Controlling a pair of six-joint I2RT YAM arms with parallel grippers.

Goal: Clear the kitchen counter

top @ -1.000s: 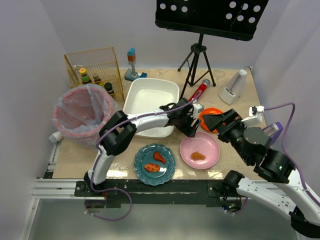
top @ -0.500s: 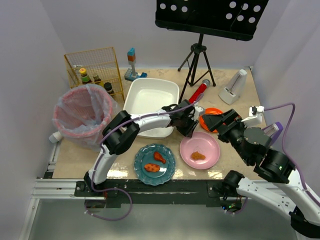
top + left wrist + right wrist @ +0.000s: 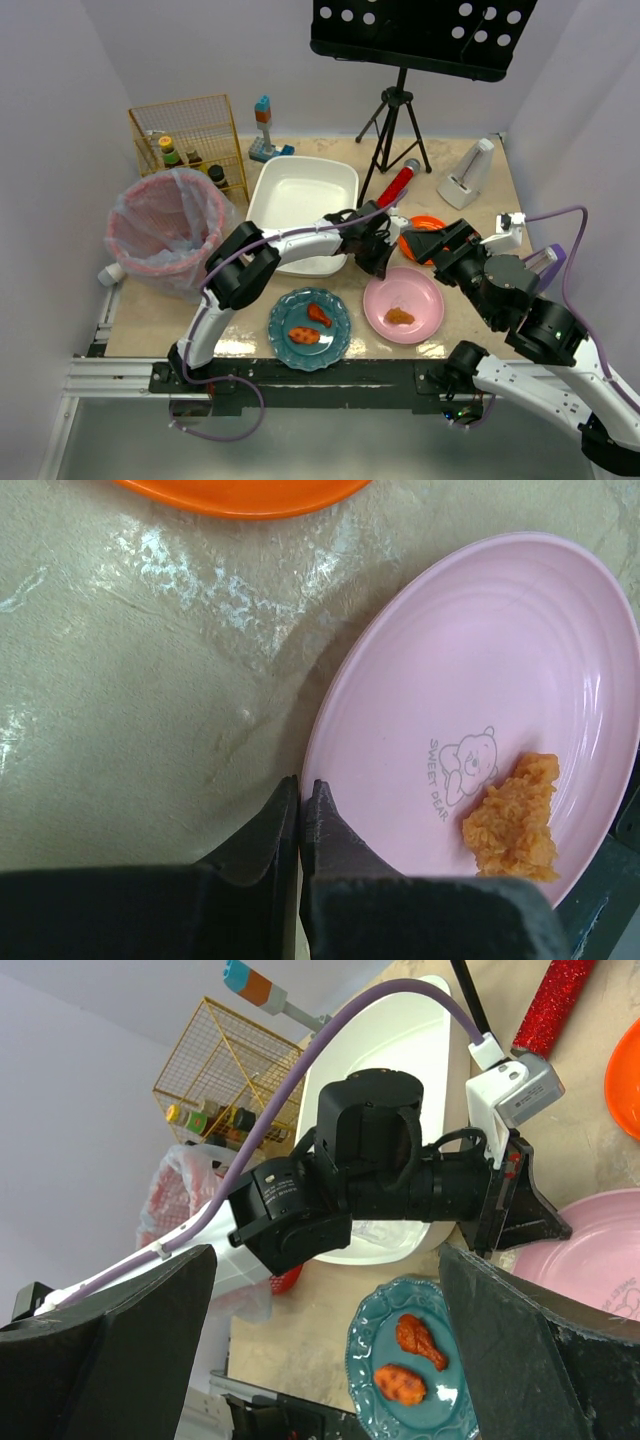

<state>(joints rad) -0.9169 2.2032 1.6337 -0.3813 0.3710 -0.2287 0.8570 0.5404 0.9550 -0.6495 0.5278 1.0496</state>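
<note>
The counter point(image 3: 470, 215) is a flat beige top with faint mottling and a slight sheen, and it fills the whole floor of the scene. The left gripper point(image 3: 302, 785) is low over its middle, its dark fingers closed on the rim of a pink plate point(image 3: 480, 670). That plate is smooth and round, printed with a small bear, and carries one crumbly orange nugget point(image 3: 515, 815); it sits toward the near edge, right of centre. Just beyond it lies a glossy orange plate point(image 3: 427, 221), partly covered by the right gripper point(image 3: 425, 245), whose fingers are spread wide and hold nothing. A teal plate point(image 3: 285, 318) with two browned chicken pieces lies by the near edge at centre, close beside the pink one. A white rectangular tub point(image 3: 300, 195) stands behind the left arm. A bin point(image 3: 165, 230) with a crinkled pink liner crowds the left edge, and a yellow wire basket point(image 3: 190, 135) of bottles fills the far left corner. A black tripod point(image 3: 395, 120), a red glittery microphone point(image 3: 397, 183) and a white wedge-shaped device point(image 3: 468, 172) stand toward the far right.
</note>
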